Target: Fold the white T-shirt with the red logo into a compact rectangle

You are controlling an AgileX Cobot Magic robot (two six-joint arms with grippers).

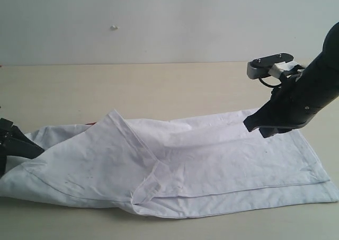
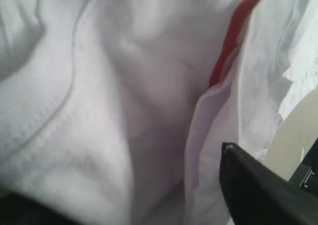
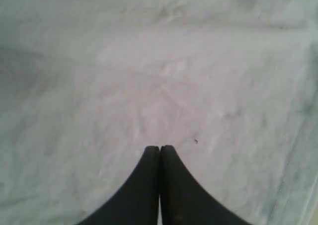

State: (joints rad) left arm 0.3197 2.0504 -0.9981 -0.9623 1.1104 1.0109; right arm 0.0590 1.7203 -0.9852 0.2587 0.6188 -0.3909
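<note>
Right gripper (image 3: 160, 149) has its two black fingers pressed together with nothing between them, poised just over the white T-shirt (image 1: 212, 155), which lies folded lengthwise on the tan table (image 1: 132, 86). Left gripper (image 1: 15, 143) sits among cloth at the shirt's left end (its grip cannot be told). A sliver of the red logo (image 2: 231, 41) shows in a fold.

There is one white T-shirt (image 1: 212, 155), one red logo (image 2: 233, 31), one counter (image 1: 132, 86) and two claws: left claw (image 1: 29, 149), right claw (image 1: 251, 124).
</note>
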